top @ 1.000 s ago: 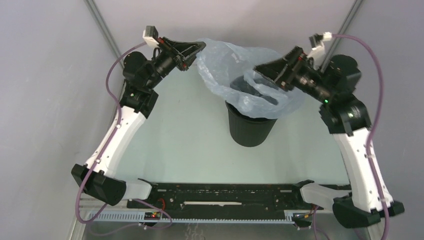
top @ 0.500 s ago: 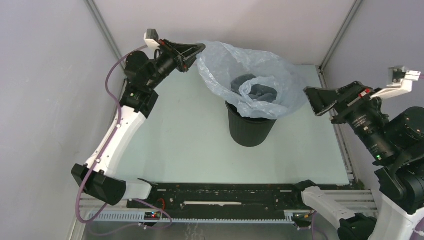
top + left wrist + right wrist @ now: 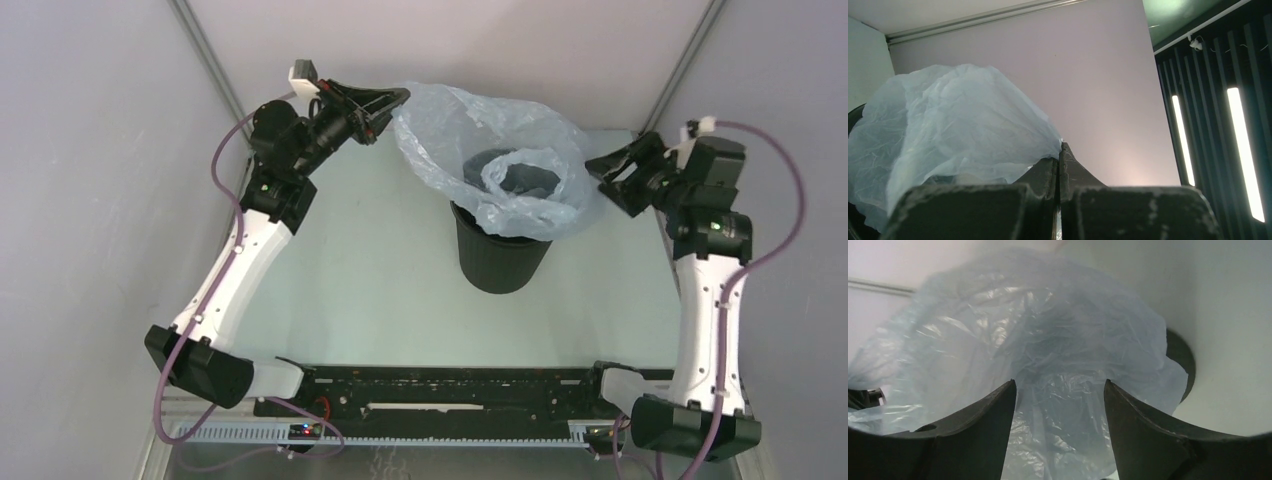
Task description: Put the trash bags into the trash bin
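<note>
The black round trash bin (image 3: 502,258) stands upright in the middle of the table. The pale blue-grey trash bag (image 3: 470,130) is spread open over its rim and sags into it. My left gripper (image 3: 404,95) is shut on the bag's far-left edge and holds it up above the bin; the pinched film shows in the left wrist view (image 3: 963,125) at my left gripper (image 3: 1061,146). My right gripper (image 3: 596,167) is open and empty, just right of the bag's right edge. In the right wrist view my right gripper (image 3: 1060,384) faces the bag (image 3: 1048,335), with the bin rim (image 3: 1184,357) behind it.
The pale green table (image 3: 370,280) is ringed by grey walls, with metal corner posts (image 3: 205,50) at the back left and back right (image 3: 690,55). A black rail (image 3: 450,385) runs along the near edge between the arm bases.
My right gripper moved away from over the bag's mouth, swung out to the right, then came back close to the bag's right edge, open. The left gripper stayed put holding the bag.
</note>
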Controlling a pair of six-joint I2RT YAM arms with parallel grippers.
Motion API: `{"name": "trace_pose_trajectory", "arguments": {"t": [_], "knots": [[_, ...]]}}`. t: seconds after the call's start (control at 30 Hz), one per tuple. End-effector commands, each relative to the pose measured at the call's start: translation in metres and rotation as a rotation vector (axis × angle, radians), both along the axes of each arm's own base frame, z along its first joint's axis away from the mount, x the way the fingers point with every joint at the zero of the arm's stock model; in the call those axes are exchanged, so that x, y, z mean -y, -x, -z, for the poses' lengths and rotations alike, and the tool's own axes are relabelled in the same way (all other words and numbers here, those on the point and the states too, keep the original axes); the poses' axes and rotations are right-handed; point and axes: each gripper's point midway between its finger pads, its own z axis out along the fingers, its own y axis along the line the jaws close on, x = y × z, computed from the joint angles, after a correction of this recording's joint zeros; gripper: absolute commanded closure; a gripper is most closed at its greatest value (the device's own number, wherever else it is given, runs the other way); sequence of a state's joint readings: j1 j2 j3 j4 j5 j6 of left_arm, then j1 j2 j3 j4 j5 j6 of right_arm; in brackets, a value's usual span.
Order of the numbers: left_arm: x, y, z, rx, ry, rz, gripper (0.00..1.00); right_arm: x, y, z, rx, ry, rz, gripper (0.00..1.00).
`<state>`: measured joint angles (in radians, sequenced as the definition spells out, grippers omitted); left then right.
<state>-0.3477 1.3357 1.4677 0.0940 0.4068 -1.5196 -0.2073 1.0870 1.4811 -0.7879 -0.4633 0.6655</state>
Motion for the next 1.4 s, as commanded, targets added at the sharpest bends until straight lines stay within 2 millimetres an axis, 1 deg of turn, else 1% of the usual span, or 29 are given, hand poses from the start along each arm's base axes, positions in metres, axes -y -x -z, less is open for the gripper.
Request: {"name": "trace_pose_trajectory", "arguments": {"t": [0.0,0.07,0.13,0.23,0.3,0.37,0.47,0.5,0.53,0.63,0.7,0.77,0.83,0.9,0.93,1.0,1.07,1.13,1.17,1.23,1.27,1.33,1.37], "knots": [[-0.004,0.013,-0.026,0.060,0.031,0.027,1.00,-0.035,0.007,-0.018,0.089,-0.156,-0.176,0.25],[-0.003,0.015,-0.030,0.070,0.035,0.042,1.00,-0.047,0.004,-0.015,0.089,-0.192,-0.241,0.25],[-0.002,0.017,-0.033,0.077,0.041,0.050,1.00,-0.064,0.000,-0.010,0.061,-0.221,-0.306,0.26],[-0.004,0.020,-0.038,0.093,0.048,0.050,1.00,-0.097,-0.001,-0.015,0.058,-0.271,-0.401,0.26],[-0.004,0.020,-0.040,0.097,0.050,0.050,1.00,-0.116,-0.001,-0.017,0.050,-0.298,-0.418,0.26],[-0.004,0.020,-0.039,0.097,0.056,0.051,1.00,-0.124,-0.005,-0.008,0.008,-0.331,-0.389,0.25],[-0.005,0.019,-0.040,0.100,0.065,0.051,1.00,-0.125,-0.014,0.019,-0.066,-0.441,-0.322,0.26],[-0.004,0.019,-0.041,0.100,0.066,0.052,1.00,-0.124,-0.019,0.033,-0.080,-0.459,-0.301,0.26],[-0.005,0.019,-0.041,0.103,0.068,0.052,1.00,-0.122,-0.024,0.039,-0.082,-0.461,-0.285,0.25],[-0.004,0.018,-0.041,0.100,0.070,0.056,1.00,-0.115,-0.040,0.058,-0.110,-0.440,-0.259,0.25],[-0.003,0.018,-0.040,0.100,0.070,0.057,1.00,-0.106,-0.049,0.069,-0.110,-0.397,-0.229,0.25],[-0.002,0.018,-0.040,0.099,0.070,0.058,1.00,-0.099,-0.051,0.084,-0.142,-0.339,-0.222,0.25],[-0.001,0.018,-0.039,0.098,0.069,0.061,1.00,-0.099,-0.043,0.094,-0.181,-0.291,-0.243,0.24],[-0.001,0.019,-0.038,0.100,0.066,0.064,1.00,-0.101,-0.033,0.086,-0.156,-0.247,-0.274,0.22],[-0.001,0.019,-0.037,0.098,0.064,0.064,1.00,-0.102,-0.026,0.078,-0.139,-0.232,-0.291,0.20],[0.000,0.019,-0.033,0.095,0.056,0.064,1.00,-0.103,-0.013,0.057,-0.111,-0.201,-0.318,0.18],[0.000,0.020,-0.028,0.092,0.050,0.063,1.00,-0.096,-0.001,0.032,-0.070,-0.141,-0.305,0.14],[0.000,0.020,-0.023,0.084,0.046,0.066,1.00,-0.090,0.008,0.015,-0.038,-0.090,-0.293,0.10],[0.000,0.021,-0.021,0.083,0.045,0.066,1.00,-0.088,0.012,0.004,-0.018,-0.067,-0.293,0.09],[0.002,0.022,-0.017,0.080,0.041,0.074,1.00,-0.083,0.017,-0.004,-0.008,-0.005,-0.300,0.09],[0.003,0.023,-0.017,0.080,0.039,0.081,1.00,-0.080,0.020,-0.018,0.028,0.039,-0.299,0.08],[0.009,0.028,-0.013,0.079,0.032,0.101,1.00,-0.076,0.024,-0.035,0.098,0.140,-0.302,0.08],[0.012,0.029,-0.011,0.079,0.029,0.109,1.00,-0.077,0.027,-0.046,0.139,0.170,-0.315,0.08]]}}
